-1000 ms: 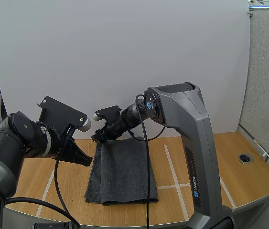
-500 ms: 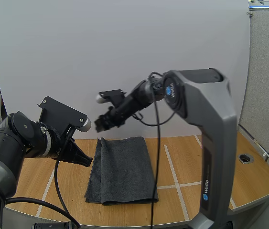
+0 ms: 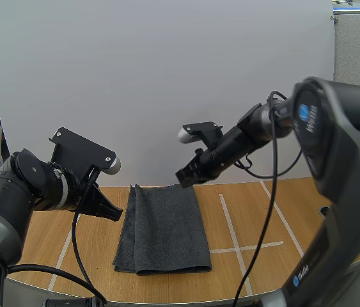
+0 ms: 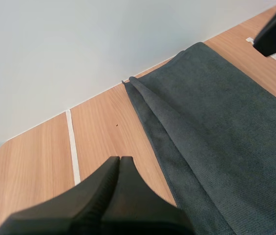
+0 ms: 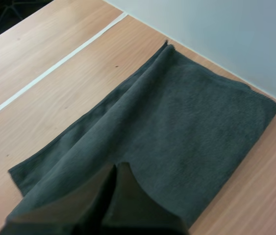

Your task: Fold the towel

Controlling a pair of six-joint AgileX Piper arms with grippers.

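A dark grey towel [image 3: 164, 227] lies folded on the wooden table [image 3: 52, 243], with a doubled edge along its left side. My right gripper [image 3: 184, 178] hangs shut and holding nothing, just above the towel's far right corner. From the right wrist view its fingers [image 5: 114, 196] lie together as one dark wedge over the towel [image 5: 177, 127]. My left gripper [image 3: 114, 214] is shut and holding nothing beside the towel's left edge. Its closed fingers [image 4: 115, 191] point at bare wood next to the towel [image 4: 216, 127].
White tape lines [image 3: 234, 236] cross the table to the right of the towel, and another [image 4: 73, 147] runs on the left. A round grommet hole [image 3: 327, 212] sits at the far right. A white wall stands behind the table.
My right gripper let go at the towel's far left corner, rose, swung right and shut above the far right corner. The left arm kept still.
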